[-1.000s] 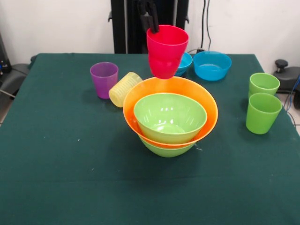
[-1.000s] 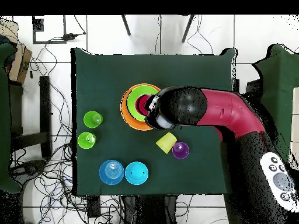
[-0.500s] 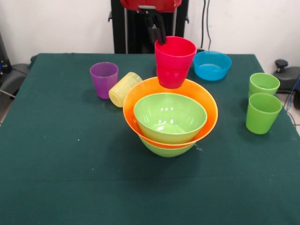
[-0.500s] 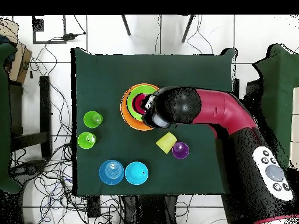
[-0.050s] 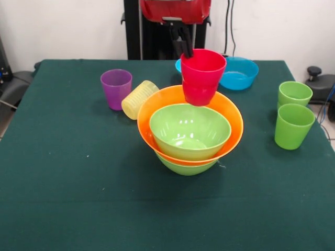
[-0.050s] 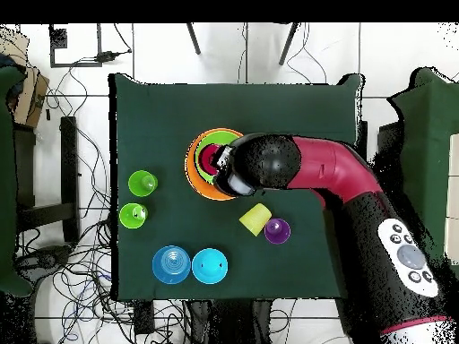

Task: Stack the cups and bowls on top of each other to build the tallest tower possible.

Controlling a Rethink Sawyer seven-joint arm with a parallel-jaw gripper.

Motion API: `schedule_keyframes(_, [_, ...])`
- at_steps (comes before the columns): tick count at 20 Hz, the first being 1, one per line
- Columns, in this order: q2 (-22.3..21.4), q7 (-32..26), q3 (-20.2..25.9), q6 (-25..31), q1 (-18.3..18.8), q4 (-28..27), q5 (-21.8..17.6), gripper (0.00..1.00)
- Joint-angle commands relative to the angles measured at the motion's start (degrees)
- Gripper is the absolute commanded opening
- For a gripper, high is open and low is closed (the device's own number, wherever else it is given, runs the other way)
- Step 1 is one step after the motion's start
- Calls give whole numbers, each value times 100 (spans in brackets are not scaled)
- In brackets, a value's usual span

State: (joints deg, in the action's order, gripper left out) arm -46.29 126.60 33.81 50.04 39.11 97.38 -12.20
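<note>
A dark green cloth (image 5: 63, 198) covers the table; cables (image 6: 85, 269) strew the floor.

Red cup (image 5: 203, 76); orange bowl (image 5: 230, 117) between two lime bowls (image 5: 189, 130); purple cup (image 5: 116, 88); ribbed yellow cup (image 5: 138, 99); dark green cloth (image 5: 78, 178).

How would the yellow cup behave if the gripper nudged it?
The yellow cup lies on its side against the purple cup, so it would probably roll, curving since it is tapered. It looks like thin plastic, likely light and easy to knock away. Its ribbed wall may give fingers some grip.
</note>
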Motion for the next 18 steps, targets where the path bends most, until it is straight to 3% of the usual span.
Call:
schedule_keyframes(1, [343, -810, 141, -324, -223, -83, -552, 0])
schedule_keyframes(18, [571, -1223, 251, -39, -30, -521, -758, 0])
